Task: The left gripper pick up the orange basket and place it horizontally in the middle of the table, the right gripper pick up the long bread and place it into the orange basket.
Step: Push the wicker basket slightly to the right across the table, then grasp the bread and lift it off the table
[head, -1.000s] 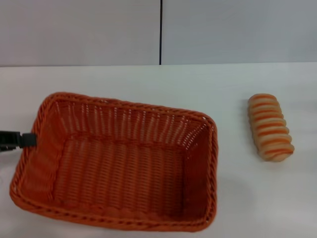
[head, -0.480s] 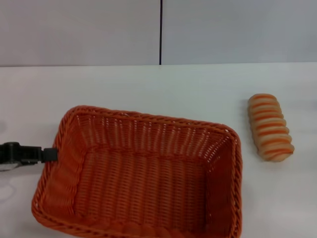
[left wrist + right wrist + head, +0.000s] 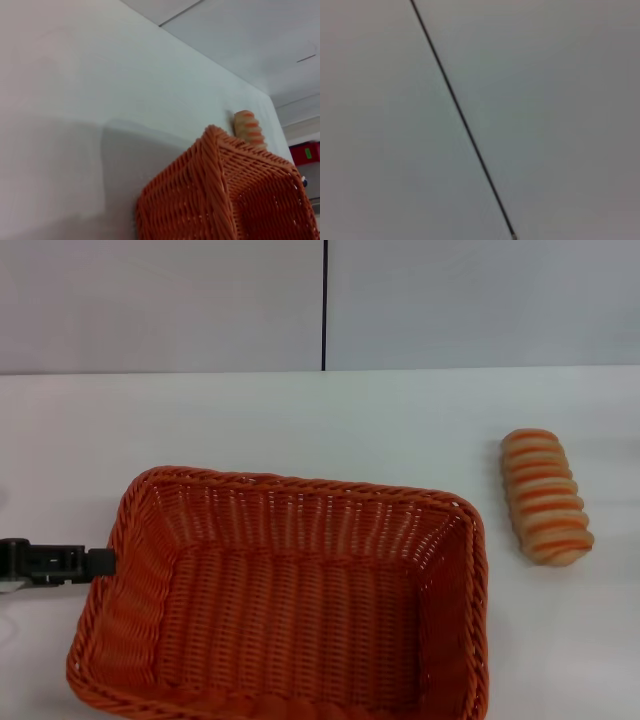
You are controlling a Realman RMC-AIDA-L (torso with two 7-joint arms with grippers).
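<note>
The orange basket (image 3: 300, 483) sits low in the head view, left of centre on the white table (image 3: 300, 410), its long side running left to right and its near rim cut off by the picture's edge. My left gripper (image 3: 98, 563) reaches in from the left and is opening at the basket's left rim. The left wrist view shows a basket corner (image 3: 225, 200) close up, with the long bread (image 3: 248, 127) beyond it. That striped long bread (image 3: 545, 497) lies on the table to the basket's right, apart from it. My right gripper is out of view.
A grey wall with a dark vertical seam (image 3: 325, 305) stands behind the table. The right wrist view shows only that grey wall and its seam (image 3: 462, 117). A red object (image 3: 306, 151) shows far off past the table edge.
The basket, held at its left rim, has moved to the right toward the bread, then a little nearer to me, and now lies squarer to the table.
</note>
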